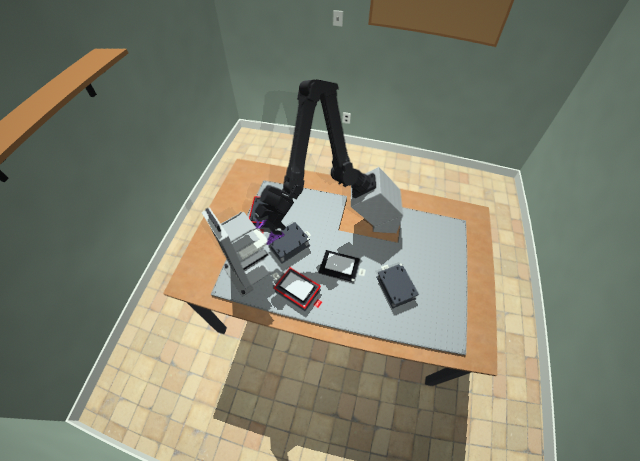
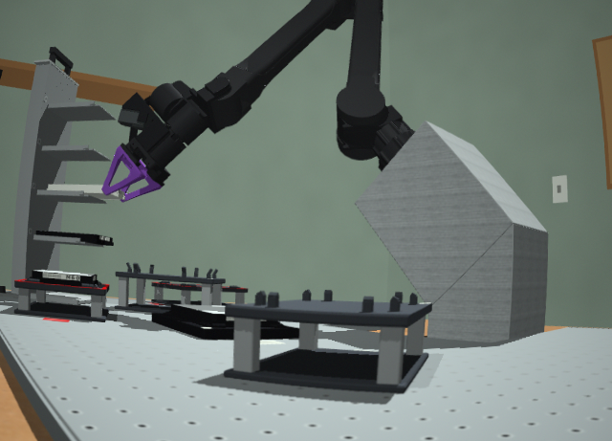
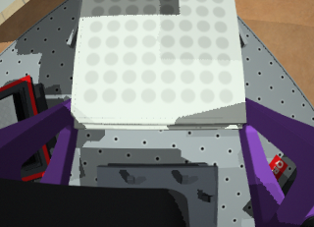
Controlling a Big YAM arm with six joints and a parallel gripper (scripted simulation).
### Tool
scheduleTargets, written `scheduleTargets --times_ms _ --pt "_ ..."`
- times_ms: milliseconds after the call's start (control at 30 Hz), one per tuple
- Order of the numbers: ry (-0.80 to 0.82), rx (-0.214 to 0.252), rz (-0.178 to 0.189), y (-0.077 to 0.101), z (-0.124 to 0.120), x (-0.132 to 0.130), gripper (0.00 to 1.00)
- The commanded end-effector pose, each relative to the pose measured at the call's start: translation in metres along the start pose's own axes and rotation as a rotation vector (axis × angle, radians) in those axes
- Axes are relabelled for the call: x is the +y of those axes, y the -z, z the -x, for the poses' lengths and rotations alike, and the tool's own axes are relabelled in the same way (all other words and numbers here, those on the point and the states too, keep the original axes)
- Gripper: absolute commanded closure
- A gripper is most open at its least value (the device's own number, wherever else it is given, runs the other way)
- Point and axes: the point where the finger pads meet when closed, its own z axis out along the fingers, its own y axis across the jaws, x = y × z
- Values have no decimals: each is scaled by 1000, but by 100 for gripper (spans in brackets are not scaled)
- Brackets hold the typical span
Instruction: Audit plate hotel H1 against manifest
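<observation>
Plate hotel (image 2: 31, 144): white plate (image 3: 153, 50) on a middle shelf, black plate (image 2: 74, 237) on the shelf below. Claw (image 2: 120, 195) grips the white plate's front end; its label unreadable.
</observation>
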Motion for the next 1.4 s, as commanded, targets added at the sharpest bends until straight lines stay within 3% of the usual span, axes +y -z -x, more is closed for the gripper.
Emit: scheduleTargets --times_ms 0,1367 --pt "-23 -34 -24 7 6 -9 14" --pt "-8 -21 -21 41 -33 -7 14"
